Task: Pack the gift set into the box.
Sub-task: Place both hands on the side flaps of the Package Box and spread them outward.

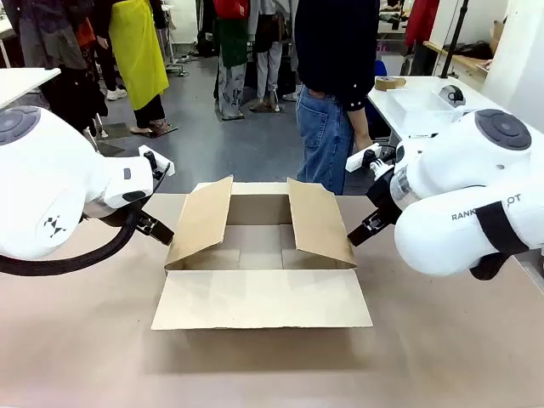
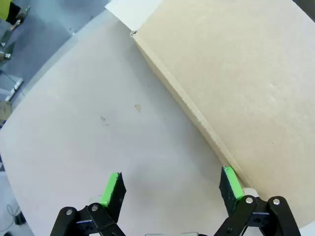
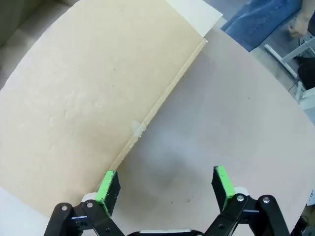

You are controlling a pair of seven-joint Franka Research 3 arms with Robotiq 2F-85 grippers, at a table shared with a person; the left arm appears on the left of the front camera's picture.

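Left gripper (image 2: 171, 186) and right gripper (image 3: 165, 183) are held spread wide, nothing gripped, each just beside a raised side flap of the box (image 1: 259, 297); one left pad is maybe touching it. Box is set on the table (image 1: 442, 365), midway between its side edges.

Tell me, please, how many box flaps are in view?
4: left flap and right flap raised either side of the opening, near flap folded out above the table. The fourth is folded out at the far side.

The box (image 1: 259, 299) sits on the table (image 1: 76, 365) between the left gripper (image 2: 172, 189) and right gripper (image 3: 165, 184), a person (image 1: 336, 76) behind it
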